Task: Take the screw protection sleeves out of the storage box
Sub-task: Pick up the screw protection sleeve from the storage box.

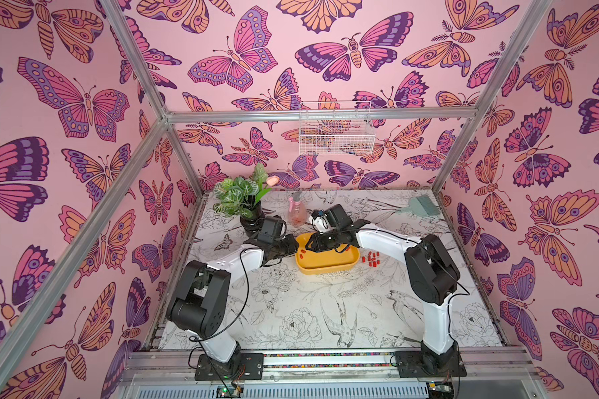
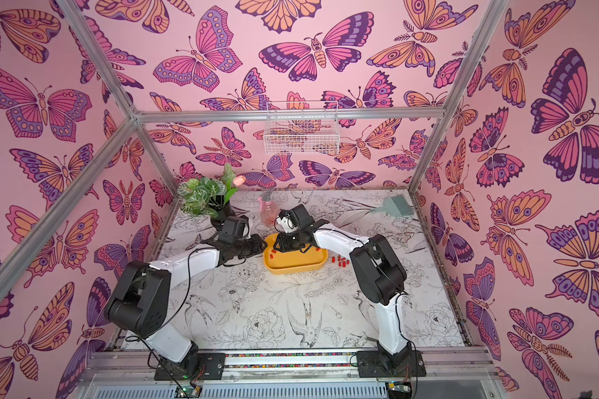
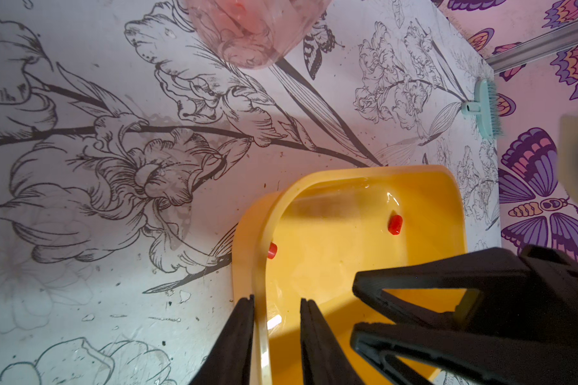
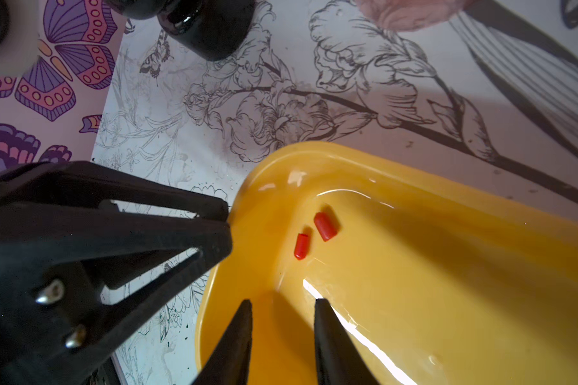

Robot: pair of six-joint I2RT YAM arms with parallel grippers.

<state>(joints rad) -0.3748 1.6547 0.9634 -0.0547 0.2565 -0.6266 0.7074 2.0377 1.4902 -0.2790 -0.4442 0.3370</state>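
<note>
Risk: right pincer (image 4: pixel 282 301) open, empty over 2 screw protection sleeves (image 4: pixel 326 226); left pincer (image 3: pixel 277 299), jaws apart, just straddles storage box (image 3: pixel 424 186) rim, so box cd skid if nudged.

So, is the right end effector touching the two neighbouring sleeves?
Apart. Right wrist view shows bare yellow tray floor between the right end effector and both red sleeves.

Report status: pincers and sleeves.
Left pincer straddles storage box rim. Right pincer open, empty, over box. Two sleeves inside ahead; cluster out on table. Nothing blocking.
</note>
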